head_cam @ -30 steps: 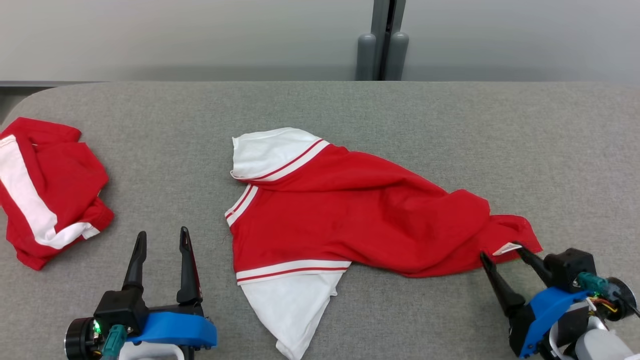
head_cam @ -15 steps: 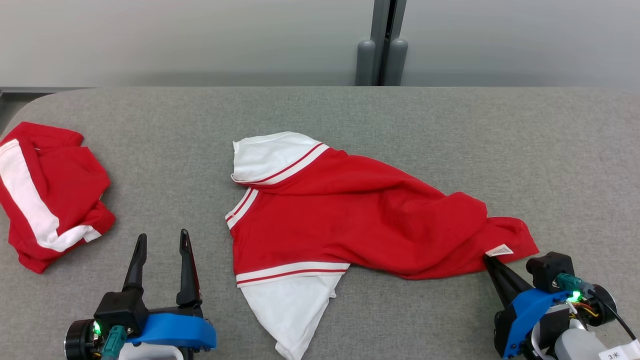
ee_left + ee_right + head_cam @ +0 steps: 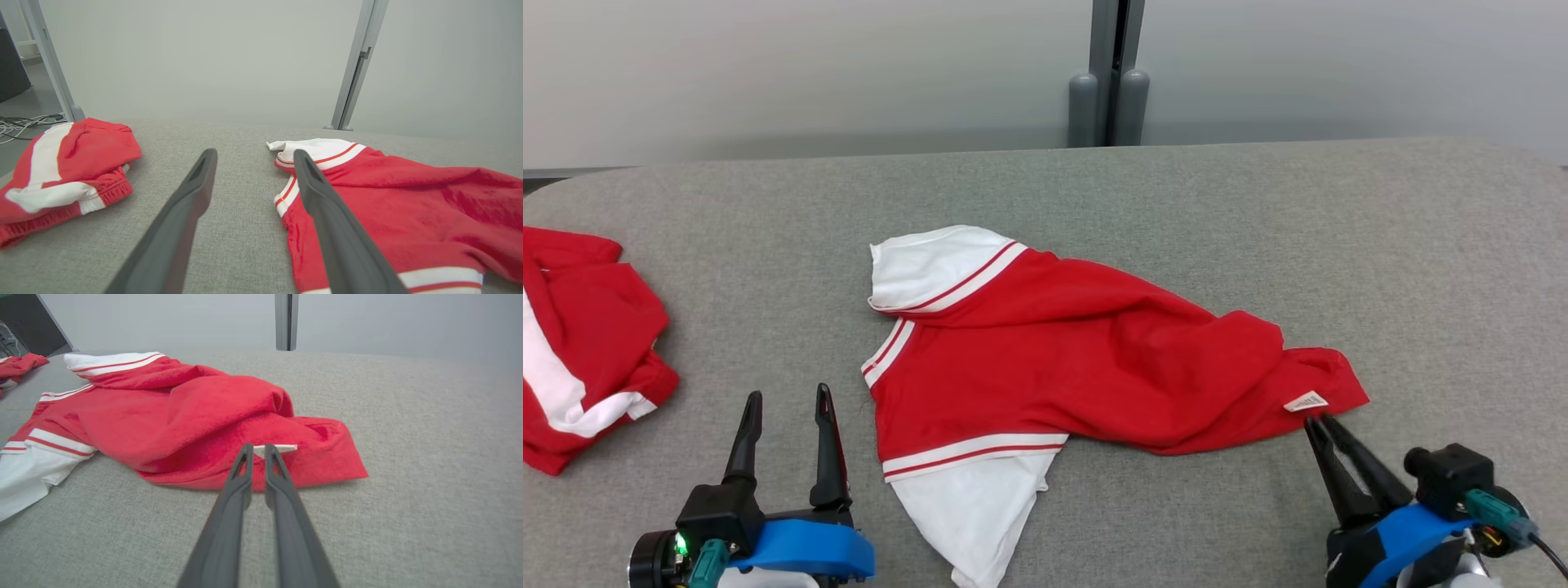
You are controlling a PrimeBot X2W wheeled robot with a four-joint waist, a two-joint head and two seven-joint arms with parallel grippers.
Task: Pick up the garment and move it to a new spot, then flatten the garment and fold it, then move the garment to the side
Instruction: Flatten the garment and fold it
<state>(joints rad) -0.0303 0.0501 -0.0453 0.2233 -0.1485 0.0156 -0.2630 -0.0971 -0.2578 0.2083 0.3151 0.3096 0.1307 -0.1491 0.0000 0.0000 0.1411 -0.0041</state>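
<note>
the red jersey with white sleeves and striped trim (image 3: 1062, 359) lies crumpled on the grey fabric-covered table (image 3: 1421, 269), spread between the two grippers and just beyond their tips. nearest the robot, the left gripper (image 3: 789, 394) hovers well above bare table with its two dark fingers spread wide and nothing between them. the striped neckline sits just beyond it and to its right, so it looks parked and ready for that end. the right gripper (image 3: 1313, 421) has its fingers drawn almost together, tips at the near edge of the hem beside a small white label (image 3: 1305, 401). in the right wrist view the tips overlap the red cloth, but i cannot tell whether a fold is actually pinched. a hold at this corner would make sense, since lifting the hem lets the bunched body hang out straight for the move. the jersey's long axis runs crosswise, from the left gripper's side to the right gripper's side, angling slightly nearer the robot toward the hem. the neck points to the robot's left and the hem to its right. one white sleeve (image 3: 972, 514) trails back toward the robot, right of the left gripper, and the other (image 3: 931, 265) lies folded beyond it. the body is ridged and heaped toward the hem. farther left of the left gripper sits a second bundled red and white garment (image 3: 580, 376). past the table's far edge stand a grey upright post (image 3: 1108, 82) and a pale wall.
</note>
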